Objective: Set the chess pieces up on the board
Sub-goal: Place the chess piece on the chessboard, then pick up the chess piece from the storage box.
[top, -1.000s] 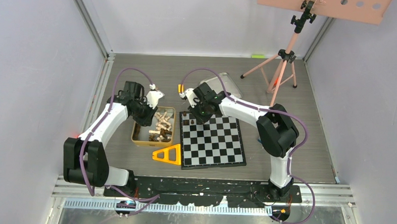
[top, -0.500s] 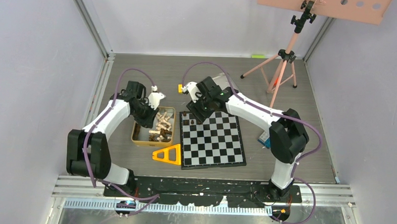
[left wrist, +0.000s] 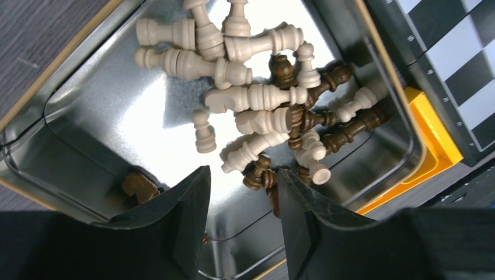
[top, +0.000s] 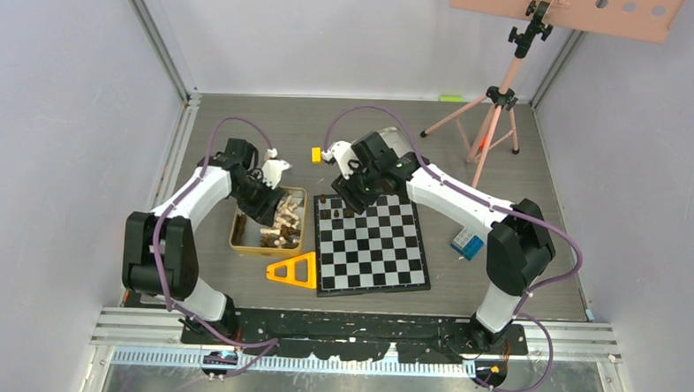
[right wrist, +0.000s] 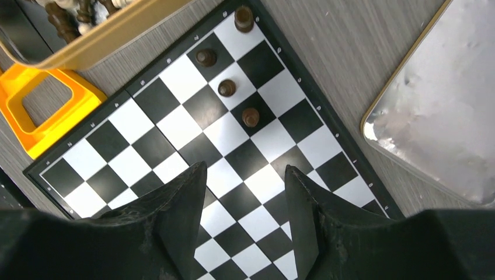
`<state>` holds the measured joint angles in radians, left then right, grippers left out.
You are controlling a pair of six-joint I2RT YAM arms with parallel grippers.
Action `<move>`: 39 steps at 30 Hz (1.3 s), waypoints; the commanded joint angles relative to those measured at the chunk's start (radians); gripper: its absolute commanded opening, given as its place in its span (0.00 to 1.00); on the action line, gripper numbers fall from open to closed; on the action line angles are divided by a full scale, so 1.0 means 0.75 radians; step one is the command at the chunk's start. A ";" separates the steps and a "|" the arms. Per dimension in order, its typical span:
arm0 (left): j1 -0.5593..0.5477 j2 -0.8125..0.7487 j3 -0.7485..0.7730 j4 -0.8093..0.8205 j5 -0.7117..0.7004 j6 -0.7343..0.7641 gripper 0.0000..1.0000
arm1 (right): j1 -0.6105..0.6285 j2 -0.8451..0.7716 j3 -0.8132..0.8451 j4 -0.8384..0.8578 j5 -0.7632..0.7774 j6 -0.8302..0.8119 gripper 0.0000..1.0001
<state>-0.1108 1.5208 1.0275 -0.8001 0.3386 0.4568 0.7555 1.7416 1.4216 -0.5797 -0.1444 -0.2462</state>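
- Overhead view: the board lies at frame centre, with four chess pieces at its upper-left corner.
- The tin, left of the board, holds more of them.
- A triangular block sits below the tin, just beside the board.
- A lid lies above the board.

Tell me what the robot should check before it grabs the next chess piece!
1. Left claw open, nothing in it: ok.
2. Left claw above the gold tin: ok.
3. A piece easy to grab: ok. One pale pawn lies a little apart from the heap.
4. Right claw open and empty, above the board: ok.
5. Four dark pieces on the board standing upright: ok.
6. Board fully set up: not ok. Most pieces are in the tin.
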 commanded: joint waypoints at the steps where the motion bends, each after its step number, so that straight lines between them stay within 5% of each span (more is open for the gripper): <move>1: 0.005 -0.019 0.071 -0.031 0.139 0.004 0.49 | -0.014 -0.091 -0.030 -0.007 -0.005 -0.029 0.58; 17: -0.174 0.165 0.138 -0.115 0.234 -0.011 0.40 | -0.119 -0.167 -0.118 0.000 -0.030 -0.024 0.55; 39: -0.254 0.272 0.085 0.006 0.012 -0.023 0.45 | -0.155 -0.168 -0.155 0.016 -0.063 -0.011 0.55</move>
<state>-0.2878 1.7020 1.0992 -0.8196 0.3607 0.4271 0.6456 1.6554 1.3087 -0.5983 -0.1780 -0.2581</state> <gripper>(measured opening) 0.451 0.550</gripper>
